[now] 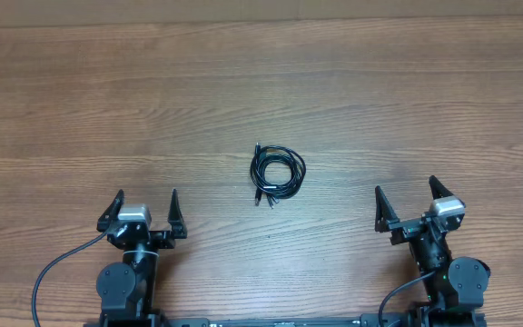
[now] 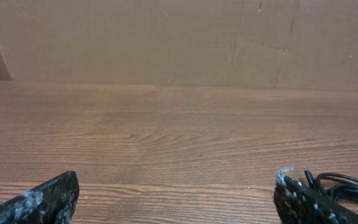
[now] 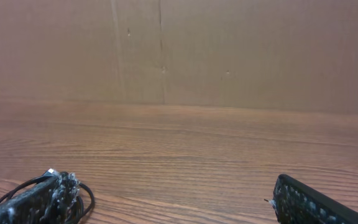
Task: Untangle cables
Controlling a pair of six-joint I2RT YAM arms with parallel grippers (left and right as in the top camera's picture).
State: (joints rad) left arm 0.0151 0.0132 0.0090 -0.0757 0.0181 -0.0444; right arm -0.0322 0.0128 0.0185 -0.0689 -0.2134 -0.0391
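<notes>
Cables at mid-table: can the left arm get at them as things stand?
Probably yes. The cables lie coiled on the table, ahead and to the right of the left tool, whose jaws stand open. Nothing lies between them, though whether the arm reaches that far cannot be confirmed.

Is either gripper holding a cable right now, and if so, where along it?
Nothing is held. The left gripper and right gripper are open and empty; the cables lie coiled on the table.
</notes>
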